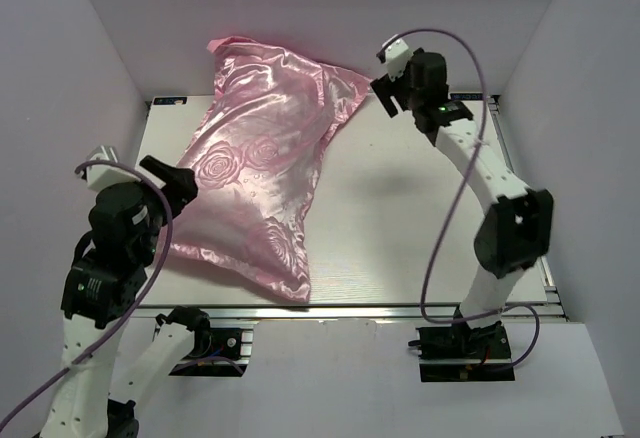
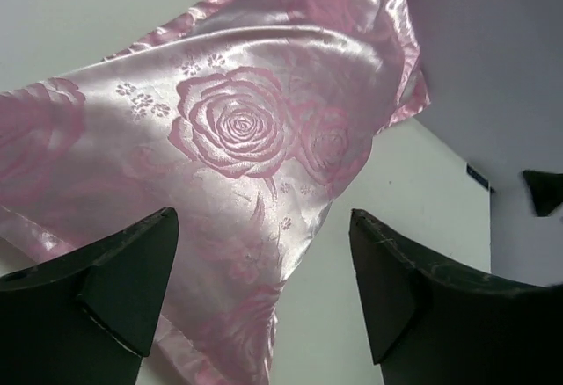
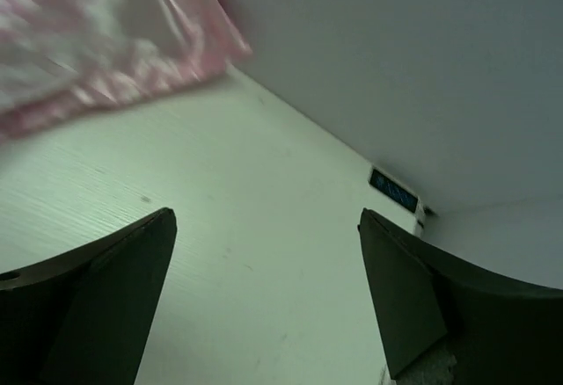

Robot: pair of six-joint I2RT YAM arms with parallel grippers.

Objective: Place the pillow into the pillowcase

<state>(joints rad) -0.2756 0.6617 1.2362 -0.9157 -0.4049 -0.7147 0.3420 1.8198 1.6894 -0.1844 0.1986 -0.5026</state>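
Note:
The pink satin pillowcase with its rose pattern lies plump across the left half of the table, its far end resting against the back wall. No white pillow shows in any view. My left gripper is open at the pillowcase's left edge; in the left wrist view the pink fabric lies just beyond and below the fingers. My right gripper is open and empty, just right of the pillowcase's far right corner. In the right wrist view it is over bare table, with that corner at the upper left.
White walls enclose the table on the left, back and right. A metal rail runs along the near edge. A small blue label sits at the table's far right corner.

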